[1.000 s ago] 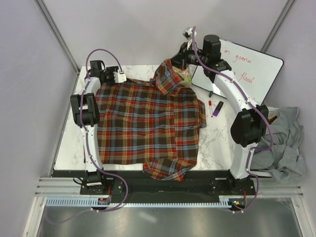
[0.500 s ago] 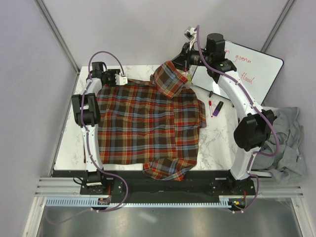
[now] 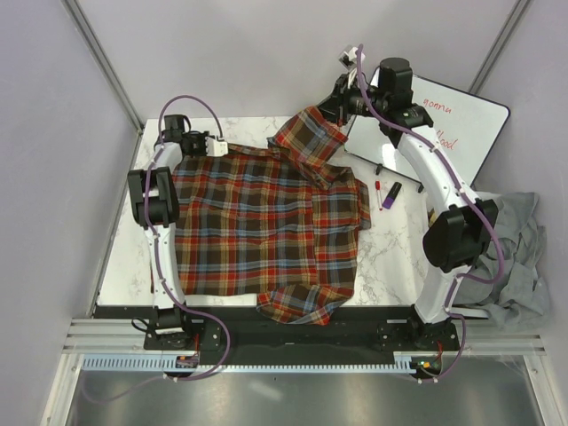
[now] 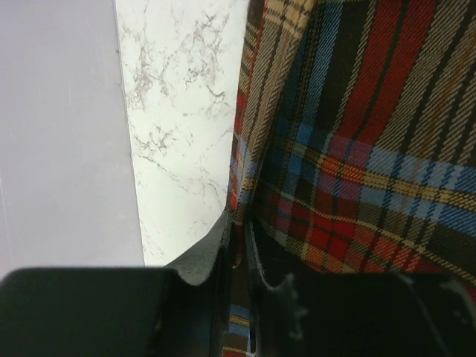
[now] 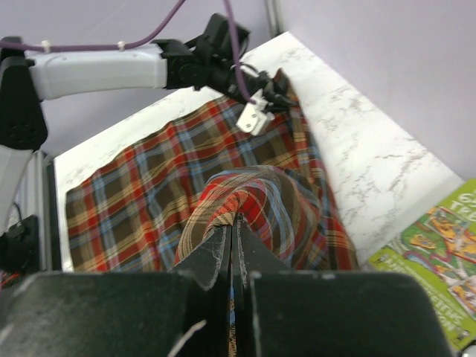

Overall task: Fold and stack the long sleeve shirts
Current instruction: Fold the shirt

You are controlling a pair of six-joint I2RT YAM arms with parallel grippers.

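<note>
Slippage threatens: red-orange, brown and blue plaid flannel shirt (image 3: 257, 222) spread on white marble table (image 3: 390, 248), left gripper (image 4: 238, 234) and right gripper (image 5: 234, 223) each clamped on its far edge; thin bites may pull free.

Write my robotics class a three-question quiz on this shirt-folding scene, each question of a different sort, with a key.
1. True or false: the left end effector and the right end effector are each shut on the plaid shirt.
2. Where does the grey cloth lie? A: on top of the plaid shirt. B: beyond the right edge of the table, beside the right arm. C: in the left end effector.
3. What colour is the writing on the whiteboard?
Key: 1 true; 2 B; 3 red.
</note>
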